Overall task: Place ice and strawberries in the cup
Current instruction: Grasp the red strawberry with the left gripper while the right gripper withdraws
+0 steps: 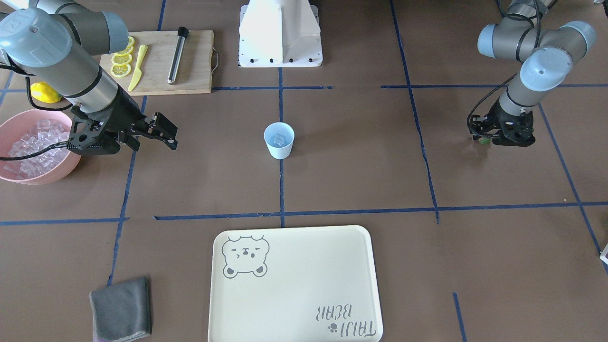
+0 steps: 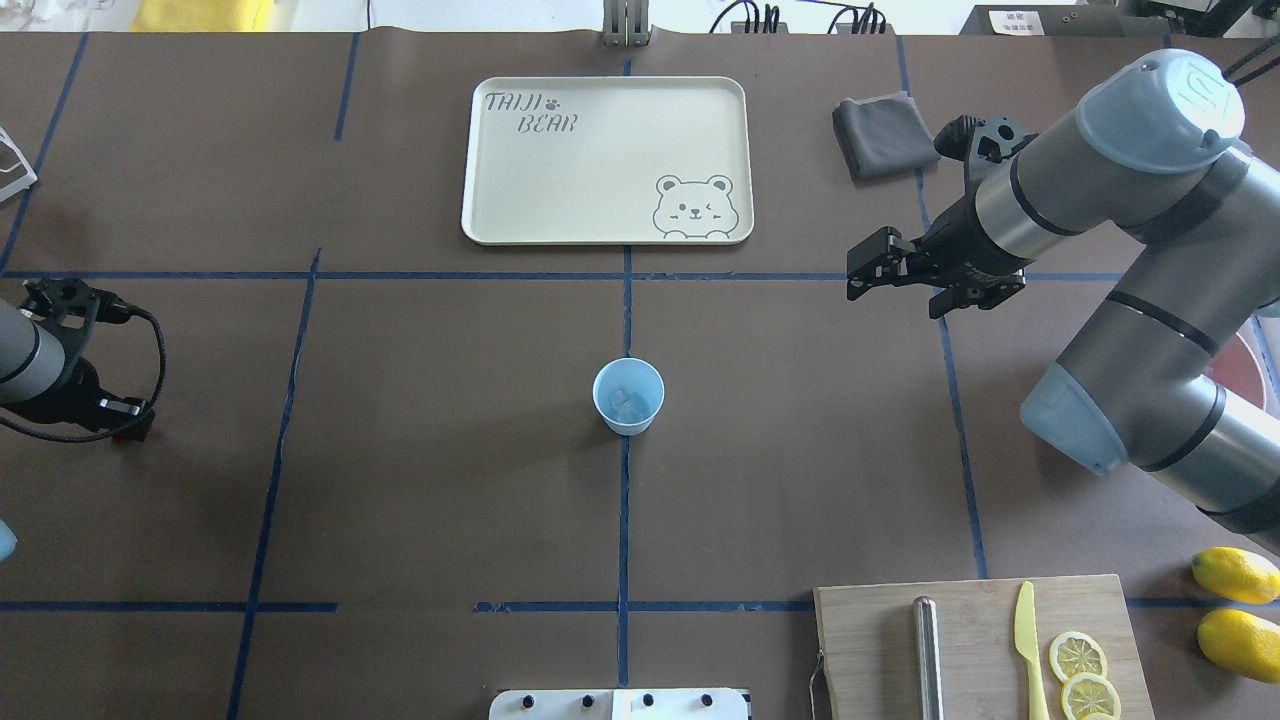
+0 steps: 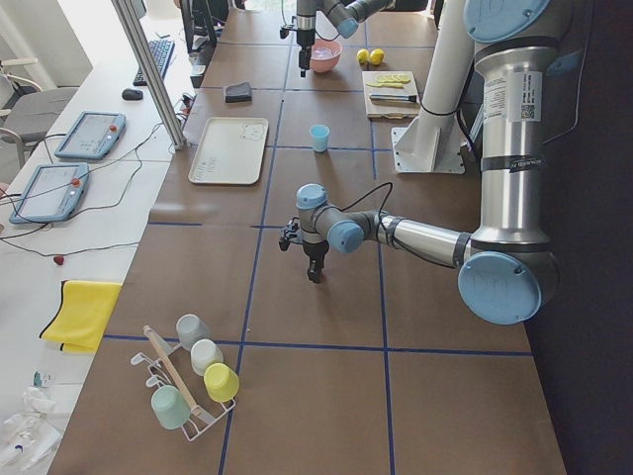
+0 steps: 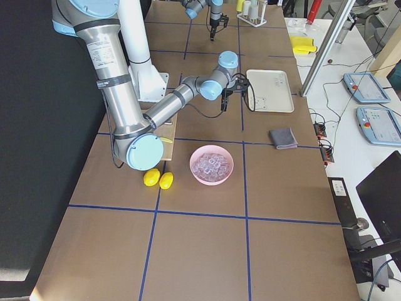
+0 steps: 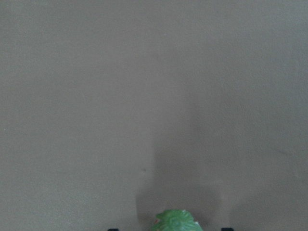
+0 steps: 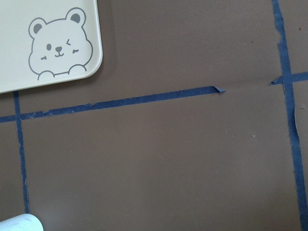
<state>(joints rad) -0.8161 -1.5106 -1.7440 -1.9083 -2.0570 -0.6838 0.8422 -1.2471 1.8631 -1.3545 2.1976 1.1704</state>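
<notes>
The pale blue cup stands upright at the table's middle with a clear ice cube in it. More ice fills the pink bowl. My right gripper is open and empty, hovering between the bowl and the cup; the cup's rim shows in the right wrist view's corner. My left gripper is low at the table, its jaws apart on either side of the strawberry's green top. The strawberry's red body is mostly hidden.
A cream tray lies beyond the cup, a grey cloth beside it. A cutting board holds lemon slices, a yellow knife and a metal rod. Two lemons lie next to it. A cup rack stands at the table's left end.
</notes>
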